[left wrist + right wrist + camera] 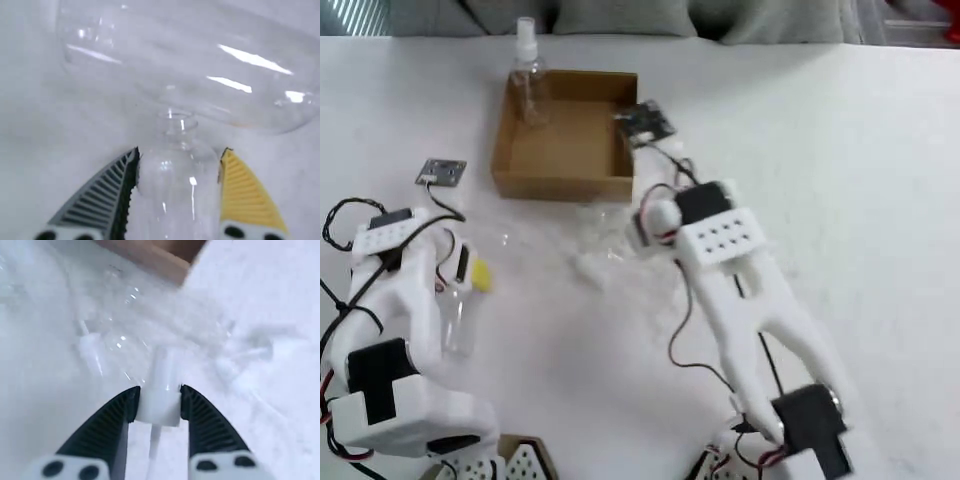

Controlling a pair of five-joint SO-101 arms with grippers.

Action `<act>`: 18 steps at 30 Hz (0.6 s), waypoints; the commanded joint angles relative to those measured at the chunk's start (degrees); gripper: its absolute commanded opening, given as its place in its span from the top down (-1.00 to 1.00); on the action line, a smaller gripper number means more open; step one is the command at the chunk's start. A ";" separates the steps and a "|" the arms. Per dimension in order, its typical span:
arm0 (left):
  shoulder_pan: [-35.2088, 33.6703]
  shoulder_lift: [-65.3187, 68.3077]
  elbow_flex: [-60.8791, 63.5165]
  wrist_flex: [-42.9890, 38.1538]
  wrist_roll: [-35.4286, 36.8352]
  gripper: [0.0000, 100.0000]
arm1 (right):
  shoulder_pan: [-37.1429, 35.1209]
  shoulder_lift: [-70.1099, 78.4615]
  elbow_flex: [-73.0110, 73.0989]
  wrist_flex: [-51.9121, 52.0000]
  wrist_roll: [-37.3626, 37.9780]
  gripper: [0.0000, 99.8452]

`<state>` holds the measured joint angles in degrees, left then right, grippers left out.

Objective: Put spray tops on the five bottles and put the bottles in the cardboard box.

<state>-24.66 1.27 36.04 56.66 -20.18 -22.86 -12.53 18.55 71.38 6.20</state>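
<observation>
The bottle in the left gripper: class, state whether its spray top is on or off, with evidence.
Off: the bottle held by the left gripper shows a bare, open neck.

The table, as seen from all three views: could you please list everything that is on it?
cardboard box: one, brown, far side of the table.
capped bottle: one, clear with a white top, standing in the box's corner.
loose bottles: count unclear, clear, lying before the box.
held bottle: one, clear, uncapped.
spray tops: several, white.
small boards: two on cables, grey and dark, beside the box.
table: one, white.
left gripper: grey and yellow, clamping the held bottle.
right gripper: black, clamping a spray top.
</observation>
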 commanded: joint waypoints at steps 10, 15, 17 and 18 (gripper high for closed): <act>-0.22 0.04 -2.46 0.35 0.09 0.60 | 30.81 -23.08 25.93 0.75 4.04 0.96; -0.22 0.04 -2.37 0.53 -1.23 0.60 | 47.60 -28.26 38.51 -10.07 16.97 0.96; -0.22 0.04 -2.37 0.53 -1.32 0.61 | 54.73 -28.97 42.02 -15.69 20.48 0.96; -0.22 0.04 -2.37 0.62 -1.32 0.61 | 58.07 -28.97 43.34 -18.51 22.24 0.96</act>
<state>-24.66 1.27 36.04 56.66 -21.05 25.23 -39.52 59.52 60.40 23.34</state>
